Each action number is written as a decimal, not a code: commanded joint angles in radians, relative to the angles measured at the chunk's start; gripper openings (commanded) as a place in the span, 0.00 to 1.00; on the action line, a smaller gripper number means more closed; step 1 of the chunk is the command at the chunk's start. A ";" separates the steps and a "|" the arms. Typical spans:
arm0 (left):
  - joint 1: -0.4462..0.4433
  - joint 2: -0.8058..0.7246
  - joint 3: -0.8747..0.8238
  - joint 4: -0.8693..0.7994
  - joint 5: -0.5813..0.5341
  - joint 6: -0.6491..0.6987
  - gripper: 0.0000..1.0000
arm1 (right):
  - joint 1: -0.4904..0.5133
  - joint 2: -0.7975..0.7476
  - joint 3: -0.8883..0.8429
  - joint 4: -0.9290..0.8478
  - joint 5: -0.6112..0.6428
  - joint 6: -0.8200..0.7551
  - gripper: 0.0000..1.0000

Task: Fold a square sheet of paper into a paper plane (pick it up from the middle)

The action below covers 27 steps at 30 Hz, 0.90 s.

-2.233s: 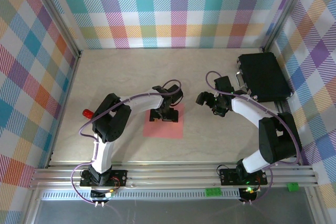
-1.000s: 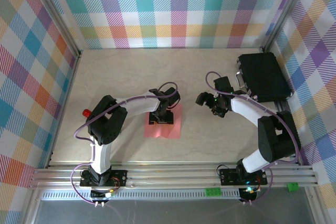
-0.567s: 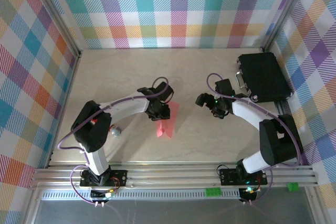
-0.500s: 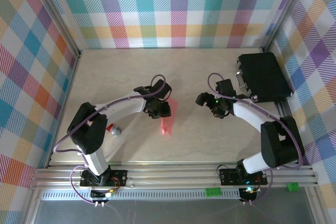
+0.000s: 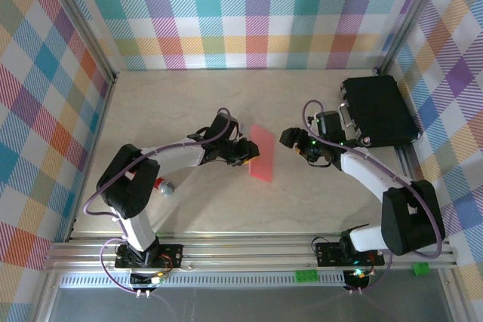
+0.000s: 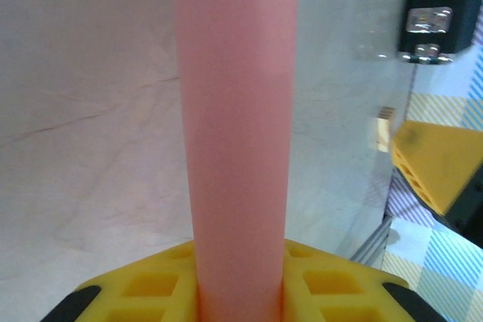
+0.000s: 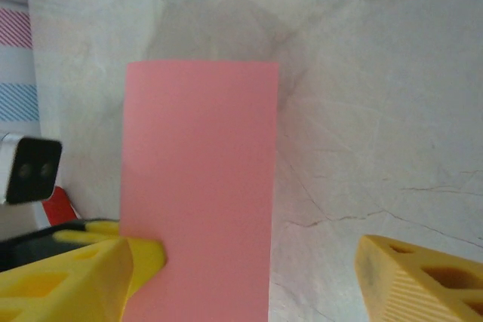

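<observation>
The square sheet of paper [image 5: 263,153], salmon pink, is bent double and held off the table. My left gripper [image 5: 241,153] is shut on it. In the left wrist view the paper [image 6: 234,111] rises as a narrow strip from between the yellow fingers [image 6: 136,292] of the left gripper [image 6: 238,280]. My right gripper [image 5: 296,144] stands open just right of the sheet. In the right wrist view the paper [image 7: 198,186] hangs between the fingers of the right gripper [image 7: 249,288], close to the left finger [image 7: 68,280] and well apart from the right one [image 7: 423,277].
A black case [image 5: 379,109] lies at the back right, also seen as the black case [image 6: 441,5] in the left wrist view. A small red object [image 5: 161,185] with a grey end lies on the table beside the left arm. Checked walls enclose the table.
The left gripper shut on the paper's middle, lifted it off the table and carried it right toward the right gripper. The right jaws have narrowed slightly. The small red object stayed where it was.
</observation>
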 commanded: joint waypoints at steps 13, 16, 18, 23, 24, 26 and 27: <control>0.018 0.065 -0.071 -0.094 -0.118 0.060 0.23 | 0.149 0.261 0.089 0.000 -0.126 0.028 0.15; 0.018 0.067 -0.070 -0.100 -0.126 0.068 0.23 | 0.171 0.320 0.126 -0.005 -0.146 0.028 0.09; 0.018 0.072 -0.070 -0.108 -0.130 0.077 0.23 | 0.182 0.355 0.153 -0.013 -0.154 0.028 0.06; 0.018 0.074 -0.075 -0.134 -0.150 0.093 0.23 | 0.200 0.432 0.215 -0.061 -0.151 0.011 0.04; 0.019 0.074 -0.077 -0.139 -0.153 0.094 0.24 | 0.200 0.448 0.225 -0.072 -0.152 0.008 0.04; 0.018 0.072 -0.082 -0.141 -0.158 0.093 0.24 | 0.200 0.472 0.236 -0.094 -0.152 -0.002 0.04; 0.018 0.071 -0.088 -0.137 -0.160 0.091 0.25 | 0.200 0.481 0.239 -0.102 -0.151 -0.010 0.04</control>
